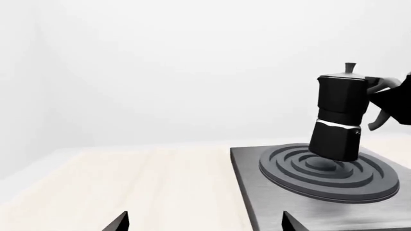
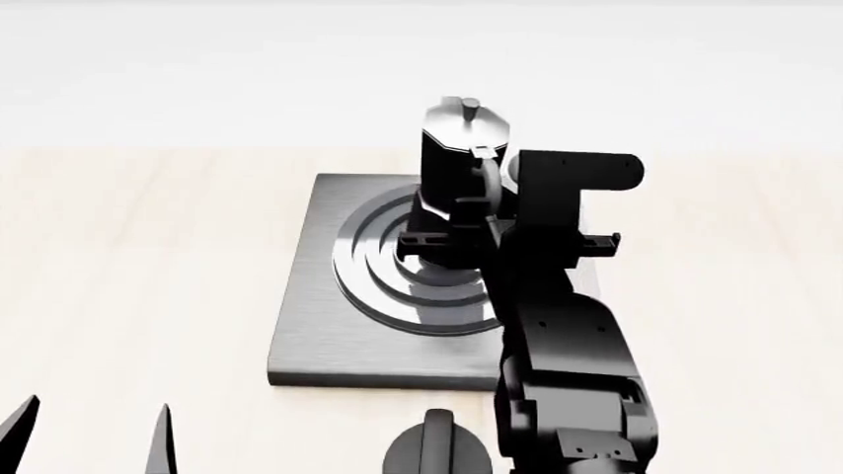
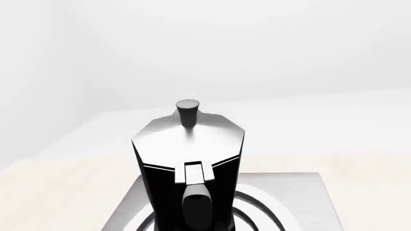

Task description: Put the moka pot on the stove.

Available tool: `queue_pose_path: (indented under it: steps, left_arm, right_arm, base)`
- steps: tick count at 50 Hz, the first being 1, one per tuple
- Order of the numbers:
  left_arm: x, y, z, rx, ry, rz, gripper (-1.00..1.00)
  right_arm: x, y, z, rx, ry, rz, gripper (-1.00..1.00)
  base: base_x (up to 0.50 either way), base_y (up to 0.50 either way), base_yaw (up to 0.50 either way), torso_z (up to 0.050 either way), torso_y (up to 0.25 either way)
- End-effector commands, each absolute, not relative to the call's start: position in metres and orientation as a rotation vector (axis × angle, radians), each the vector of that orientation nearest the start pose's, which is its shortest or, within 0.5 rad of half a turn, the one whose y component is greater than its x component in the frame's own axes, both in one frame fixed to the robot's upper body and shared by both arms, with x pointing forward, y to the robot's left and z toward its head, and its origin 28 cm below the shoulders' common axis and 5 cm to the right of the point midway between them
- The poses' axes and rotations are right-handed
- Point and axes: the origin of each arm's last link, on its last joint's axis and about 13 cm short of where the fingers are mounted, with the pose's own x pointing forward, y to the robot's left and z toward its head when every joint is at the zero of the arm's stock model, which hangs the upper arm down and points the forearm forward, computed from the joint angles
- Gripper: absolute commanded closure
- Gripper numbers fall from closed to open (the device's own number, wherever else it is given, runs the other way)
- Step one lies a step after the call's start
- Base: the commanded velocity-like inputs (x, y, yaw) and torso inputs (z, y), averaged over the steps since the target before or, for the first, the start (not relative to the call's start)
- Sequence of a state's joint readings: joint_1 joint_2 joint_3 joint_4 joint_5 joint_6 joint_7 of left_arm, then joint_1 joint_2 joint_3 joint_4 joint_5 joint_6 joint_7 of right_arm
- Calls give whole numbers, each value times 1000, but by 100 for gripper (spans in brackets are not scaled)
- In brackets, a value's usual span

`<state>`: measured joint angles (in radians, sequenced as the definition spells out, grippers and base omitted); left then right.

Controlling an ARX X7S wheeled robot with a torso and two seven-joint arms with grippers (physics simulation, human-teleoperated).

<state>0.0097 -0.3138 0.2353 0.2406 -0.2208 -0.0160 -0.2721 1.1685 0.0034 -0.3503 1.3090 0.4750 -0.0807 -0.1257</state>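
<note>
One arm is doing the work: the right gripper (image 2: 491, 190) is closed on the handle of the moka pot (image 1: 339, 115), which sits tilted over the ring burner (image 1: 328, 172) of the stove (image 2: 316, 316), its base at or just above the rings, though I cannot tell if it fully rests there. To my eye this is the placing step, nearly finished. Next the pot needs settling upright and flat, then the jaws easing apart without tipping it; the left gripper (image 1: 202, 224) hangs spread and empty.
</note>
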Motion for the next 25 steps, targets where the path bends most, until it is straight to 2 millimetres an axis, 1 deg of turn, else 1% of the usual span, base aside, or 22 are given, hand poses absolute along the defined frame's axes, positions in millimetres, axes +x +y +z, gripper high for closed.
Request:
queue_pose_path:
  steps: [1, 17, 25]
  left_arm:
    - [203, 221, 57, 35, -154, -17, -100]
    - [204, 221, 57, 34, -155, -17, -100]
    - [204, 221, 57, 33, -157, -17, -100]
  right_arm:
    - [416, -83, 127, 155, 70, 190, 100]
    - [414, -84, 121, 171, 87, 183, 100]
    - [414, -82, 121, 172, 87, 189, 100]
  base:
    - [0, 0, 0, 0, 0]
    - [0, 0, 0, 1, 1]
    - [0, 0, 0, 0, 1]
